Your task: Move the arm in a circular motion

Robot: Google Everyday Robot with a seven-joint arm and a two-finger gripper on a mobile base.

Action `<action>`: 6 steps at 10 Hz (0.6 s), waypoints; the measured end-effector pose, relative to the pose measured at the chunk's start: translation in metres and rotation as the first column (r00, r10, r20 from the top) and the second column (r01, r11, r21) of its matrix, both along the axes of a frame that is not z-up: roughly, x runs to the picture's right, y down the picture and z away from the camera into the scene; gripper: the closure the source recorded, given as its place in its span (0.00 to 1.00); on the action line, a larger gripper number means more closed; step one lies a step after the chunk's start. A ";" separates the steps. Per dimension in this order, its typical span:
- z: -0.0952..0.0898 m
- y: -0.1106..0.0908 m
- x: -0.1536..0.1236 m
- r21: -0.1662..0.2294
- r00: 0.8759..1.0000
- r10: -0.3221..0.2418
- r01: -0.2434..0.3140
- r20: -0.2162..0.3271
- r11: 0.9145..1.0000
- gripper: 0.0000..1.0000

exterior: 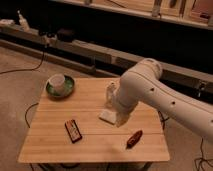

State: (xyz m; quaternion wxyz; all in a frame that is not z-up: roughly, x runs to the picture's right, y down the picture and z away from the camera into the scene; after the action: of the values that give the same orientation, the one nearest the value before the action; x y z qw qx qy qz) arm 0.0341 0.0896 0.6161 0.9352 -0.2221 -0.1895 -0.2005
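One glossy white arm (160, 97) dominates our view, its thick rounded segments sweeping in from the 4 o'clock edge of the frame, bending at an elbow near 1 o'clock over the wooden table (50, 142), then dropping toward the table's centre. Its gripper (120, 120), a yellowish tip, hangs well above the boards at the middle of the tabletop; we cannot tell whether it is released or clenched.

Directly beside that tip, at its 9 o'clock, lies a small white block (107, 116), touching or nearly touching it from our angle. A small pale bottle (110, 93) stands behind the forearm at 12 o'clock, partly hidden. At the gripper's 5 o'clock a reddish-brown item (134, 139) lies near the table's front edge. A dark rectangular packet (73, 131) lies at 8 o'clock. At the table's far-left corner, 10 o'clock, a white cup (57, 81) sits in a green bowl (68, 90).
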 end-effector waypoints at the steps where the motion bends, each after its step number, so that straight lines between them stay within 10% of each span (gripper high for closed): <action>1: 0.012 -0.011 -0.004 0.020 1.000 -0.025 0.025 0.016 0.999 0.35; 6: 0.093 -0.063 0.035 0.091 0.998 -0.062 0.063 -0.015 0.994 0.35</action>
State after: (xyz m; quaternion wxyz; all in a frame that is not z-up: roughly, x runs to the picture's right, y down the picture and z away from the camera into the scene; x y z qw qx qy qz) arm 0.0688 0.0265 0.7088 0.9387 -0.1863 -0.1674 -0.2368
